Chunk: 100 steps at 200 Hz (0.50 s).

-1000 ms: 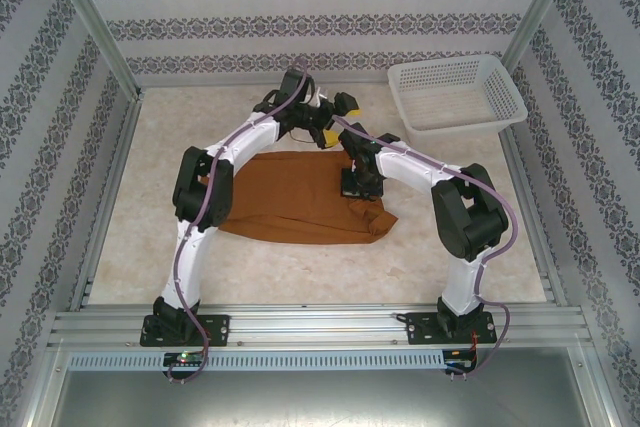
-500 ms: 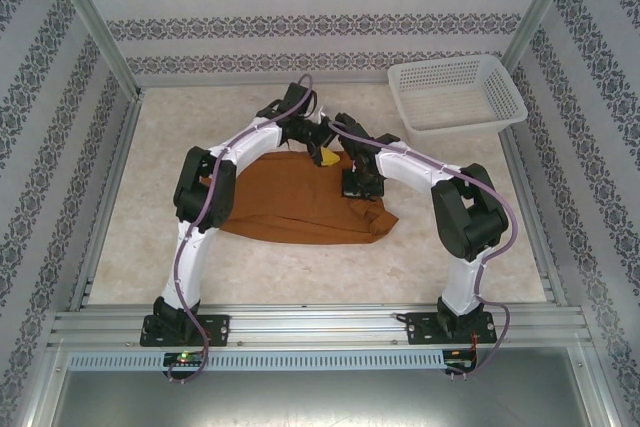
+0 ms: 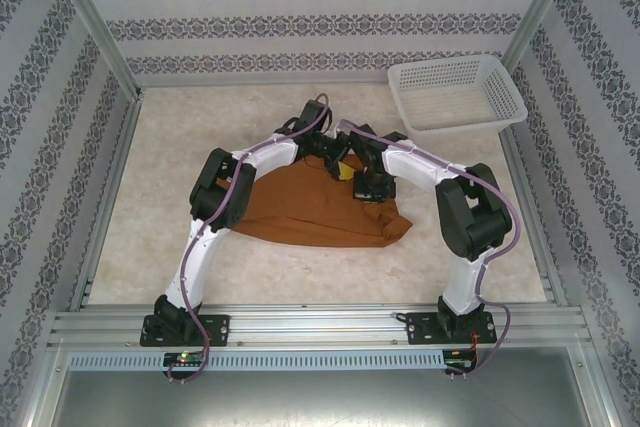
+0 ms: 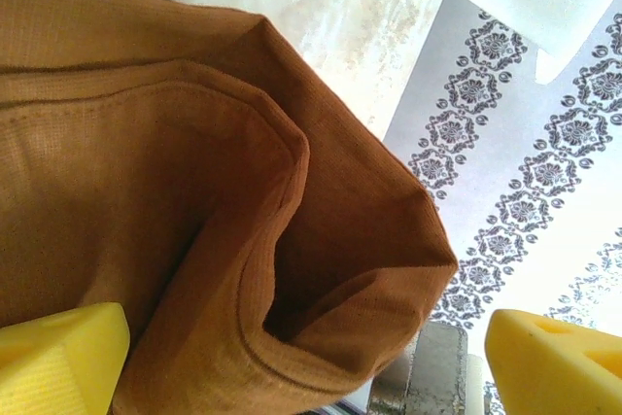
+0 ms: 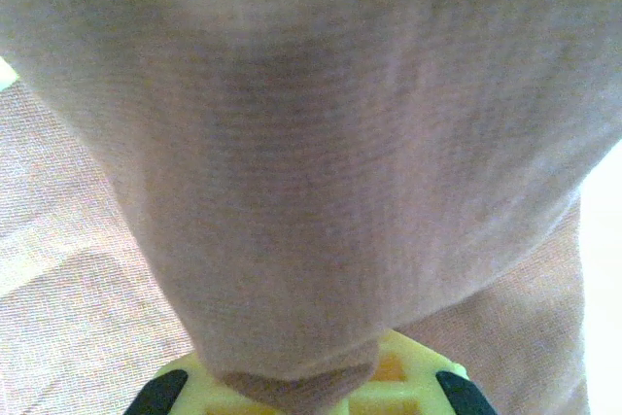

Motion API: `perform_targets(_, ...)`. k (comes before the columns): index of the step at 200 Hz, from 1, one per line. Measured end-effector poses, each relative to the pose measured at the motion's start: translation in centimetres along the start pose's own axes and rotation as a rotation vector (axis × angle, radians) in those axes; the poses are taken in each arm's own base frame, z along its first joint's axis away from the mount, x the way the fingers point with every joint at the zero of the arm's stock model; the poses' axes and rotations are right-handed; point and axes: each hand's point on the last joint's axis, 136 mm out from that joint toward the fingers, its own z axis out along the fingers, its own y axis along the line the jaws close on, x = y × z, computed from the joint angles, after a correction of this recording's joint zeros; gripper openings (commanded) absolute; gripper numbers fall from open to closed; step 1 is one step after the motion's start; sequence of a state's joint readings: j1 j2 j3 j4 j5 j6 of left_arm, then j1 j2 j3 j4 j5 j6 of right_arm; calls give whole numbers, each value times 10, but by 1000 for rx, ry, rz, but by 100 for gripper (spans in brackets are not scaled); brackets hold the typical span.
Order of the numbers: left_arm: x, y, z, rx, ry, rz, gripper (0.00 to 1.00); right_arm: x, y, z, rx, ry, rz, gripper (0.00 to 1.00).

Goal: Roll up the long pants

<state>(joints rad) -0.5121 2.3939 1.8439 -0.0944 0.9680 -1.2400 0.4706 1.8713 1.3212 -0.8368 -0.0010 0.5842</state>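
The long pants (image 3: 310, 212) lie as a rust-brown folded heap in the middle of the table. In the left wrist view, a rolled fold of the long pants (image 4: 243, 221) sits between the far-apart yellow fingertips (image 4: 60, 357) of my open left gripper (image 4: 311, 371). In the top view, the left gripper (image 3: 338, 159) is at the heap's far right edge. Just beside it is my right gripper (image 3: 368, 187). The right gripper (image 5: 301, 388) is shut on a bunch of the cloth (image 5: 311, 162), which hangs up close across that camera.
A white mesh basket (image 3: 455, 95) stands at the back right corner, apart from the cloth. Metal frame posts and patterned walls close in the table. Bare marbled tabletop (image 3: 160, 167) lies left of the pants and in front of them.
My left gripper has come nearer and to the right, down to the cloth's far edge. The right gripper has shifted slightly right, and the pants have bunched rightward with it.
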Motion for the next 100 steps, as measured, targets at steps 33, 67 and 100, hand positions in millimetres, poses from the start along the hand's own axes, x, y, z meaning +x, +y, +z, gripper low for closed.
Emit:
perform_targets(33,4,-18,6,39,5,24,0,9,-6,-1,23,29,-10,1)
perform_targets(67,5,-38,14,96,0,69,0,14,-8,-1,37,49,-16,1)
perform_targets(100,5,-38,17,101,20,67,0,15,-12,0,50,53,-17,1)
